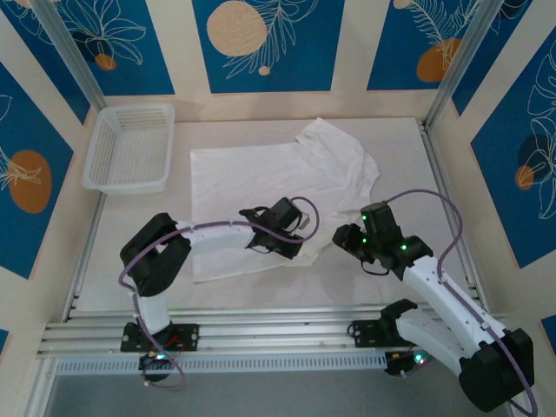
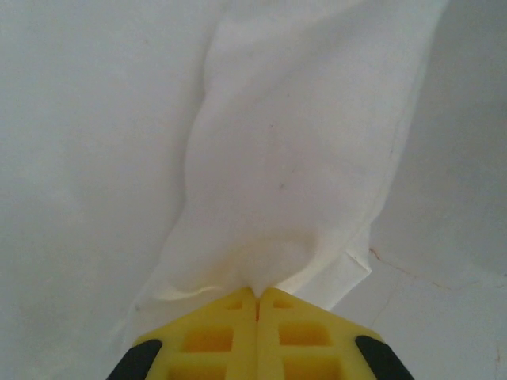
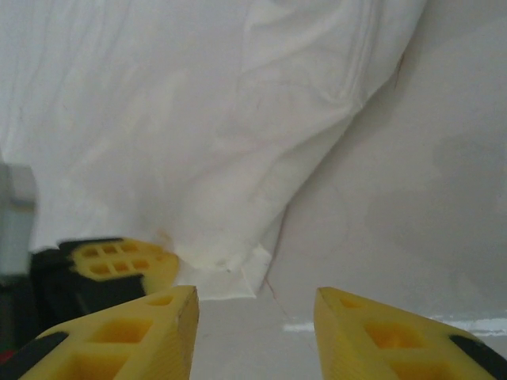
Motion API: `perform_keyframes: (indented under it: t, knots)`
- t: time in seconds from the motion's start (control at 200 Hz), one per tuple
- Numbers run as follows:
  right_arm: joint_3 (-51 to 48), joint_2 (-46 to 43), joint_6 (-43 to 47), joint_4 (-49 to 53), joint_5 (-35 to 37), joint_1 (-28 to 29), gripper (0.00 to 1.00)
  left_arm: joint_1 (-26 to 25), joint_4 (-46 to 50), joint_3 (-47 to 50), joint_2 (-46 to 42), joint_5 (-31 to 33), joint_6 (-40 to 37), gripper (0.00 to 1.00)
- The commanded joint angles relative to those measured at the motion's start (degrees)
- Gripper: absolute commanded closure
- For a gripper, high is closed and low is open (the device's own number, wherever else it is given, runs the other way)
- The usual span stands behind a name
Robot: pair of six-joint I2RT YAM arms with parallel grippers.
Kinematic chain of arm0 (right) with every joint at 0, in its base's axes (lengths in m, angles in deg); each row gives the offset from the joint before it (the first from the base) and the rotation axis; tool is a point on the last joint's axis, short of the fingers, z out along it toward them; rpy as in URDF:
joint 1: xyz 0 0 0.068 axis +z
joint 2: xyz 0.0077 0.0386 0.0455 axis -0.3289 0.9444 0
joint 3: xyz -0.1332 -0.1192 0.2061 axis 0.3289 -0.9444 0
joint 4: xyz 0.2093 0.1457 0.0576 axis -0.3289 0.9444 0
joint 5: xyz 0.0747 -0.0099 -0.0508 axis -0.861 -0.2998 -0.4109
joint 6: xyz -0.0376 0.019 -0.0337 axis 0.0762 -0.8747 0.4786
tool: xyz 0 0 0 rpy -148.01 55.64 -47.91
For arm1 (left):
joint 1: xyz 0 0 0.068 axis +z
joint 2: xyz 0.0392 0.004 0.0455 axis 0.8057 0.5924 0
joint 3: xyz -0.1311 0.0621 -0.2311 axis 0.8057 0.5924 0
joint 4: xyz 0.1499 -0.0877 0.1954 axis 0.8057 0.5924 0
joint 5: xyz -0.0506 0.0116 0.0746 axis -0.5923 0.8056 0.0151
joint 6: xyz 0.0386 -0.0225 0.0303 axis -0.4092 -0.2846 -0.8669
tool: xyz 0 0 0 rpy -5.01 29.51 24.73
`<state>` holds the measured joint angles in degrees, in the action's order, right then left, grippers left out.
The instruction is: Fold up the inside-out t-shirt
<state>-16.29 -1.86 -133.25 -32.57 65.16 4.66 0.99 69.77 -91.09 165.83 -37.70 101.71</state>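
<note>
The inside-out t-shirt point(image 1: 261, 187), plain white and wrinkled, lies spread on the pale tabletop point(image 1: 404, 169) just beside the white mesh basket point(image 1: 127, 185), on the side of the basket that faces the right arm. A straight edge of the shirt is turned toward the basket, and the rumpled, bunched part lies at the end farthest from it. At the shirt's near corner, well apart from the basket, the left end effector point(image 1: 295, 243) has its yellow fingers pressed together on a pinch of cloth. In the left wrist view the t-shirt point(image 2: 293, 158) gathers into a puckered ridge that runs up from the left end effector point(image 2: 257, 299), with bare tabletop point(image 2: 459, 237) to one side. Farther still from the basket, the right end effector point(image 1: 345, 236) sits just off the same corner, its jaws spread and holding nothing. In the right wrist view the right end effector point(image 3: 255, 305) frames bare tabletop point(image 3: 396, 198), with the folded corner of the t-shirt point(image 3: 174, 119) just ahead of it and the left end effector point(image 3: 119, 261) touching that cloth.
</note>
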Motion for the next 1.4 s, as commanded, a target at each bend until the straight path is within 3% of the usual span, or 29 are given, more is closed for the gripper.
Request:
perform_keyframes:
  t: [0.0, 0.11, 0.2, 0.39, 0.53, 0.82, 0.935, 1.085, 1.275, 1.39]
  knots:
    - [-1.97, -1.35, 2.29, -1.32, -2.14, 2.86, 0.55, 2.28, 0.12, -0.32, -3.70, -0.96, 1.40, 0.89]
    - [-2.20, -0.61, 1.09, -3.01, -0.86, 8.39, 0.53, 3.71, -0.23, -0.20, -5.26, -3.05, 2.32, 0.69]
    - [-2.47, 1.08, -3.38, -4.46, 1.76, 13.34, 0.53, 5.04, -1.08, 0.91, -8.58, -3.35, 2.98, 0.59]
    - [-4.70, 9.15, -29.33, -12.78, 4.90, 23.28, 0.57, 8.58, 0.58, 3.76, -17.60, -0.01, 3.09, 0.54]
    - [-5.34, 16.03, -40.00, -21.83, 6.11, 27.70, 0.61, 11.29, 1.01, 7.99, -23.79, 1.31, 3.62, 0.52]
    - [-3.08, 26.97, -40.80, -33.37, 5.54, 28.07, 0.58, 13.20, 0.60, 12.96, -28.47, 0.04, 4.17, 0.49]
    - [-3.78, 29.19, -41.55, -37.41, 6.13, 27.30, 0.65, 13.43, -0.01, 13.41, -28.27, -0.35, 4.37, 0.49]
    - [-2.22, 28.92, -39.81, -35.88, 7.35, 26.70, 0.69, 13.40, -0.51, 13.41, -27.50, -1.18, 4.48, 0.49]
    - [-2.43, 28.48, -39.72, -34.58, 8.51, 26.39, 0.62, 13.40, -1.54, 13.76, -26.81, -1.68, 4.83, 0.49]
    - [-3.13, 29.11, -39.49, -35.94, 8.45, 25.97, 0.67, 13.40, -1.65, 13.42, -26.37, -1.91, 4.77, 0.48]
